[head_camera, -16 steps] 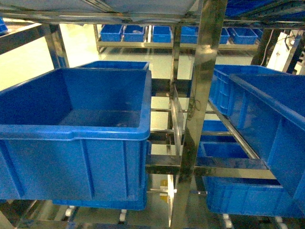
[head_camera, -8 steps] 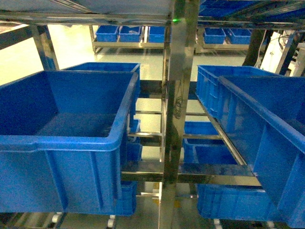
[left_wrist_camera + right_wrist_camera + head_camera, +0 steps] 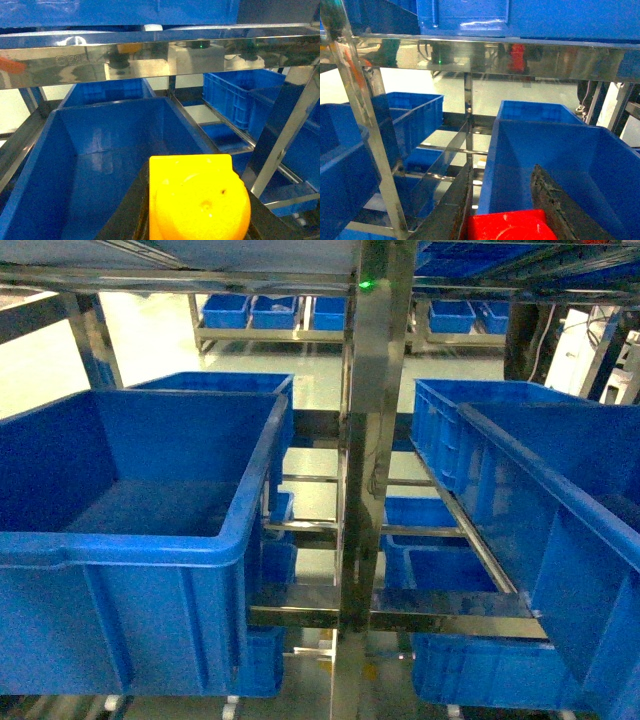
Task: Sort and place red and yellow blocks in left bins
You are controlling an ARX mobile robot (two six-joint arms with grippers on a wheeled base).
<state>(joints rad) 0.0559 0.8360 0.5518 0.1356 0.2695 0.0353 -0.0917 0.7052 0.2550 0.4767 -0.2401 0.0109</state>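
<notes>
Blue tub: the left bin and steel post have slid leftward in the head view over the last second; the base looks to be lining up with the rack.
Meaning: judged as approach, no block dropped yet.
Left end effector: clamped on the yellow block, with the open bin just beyond and below it.
Right end effector: gripping the red block, a right-hand tub ahead.
Views: only the wrist cameras show the blocks; the head view shows neither arm.
</notes>
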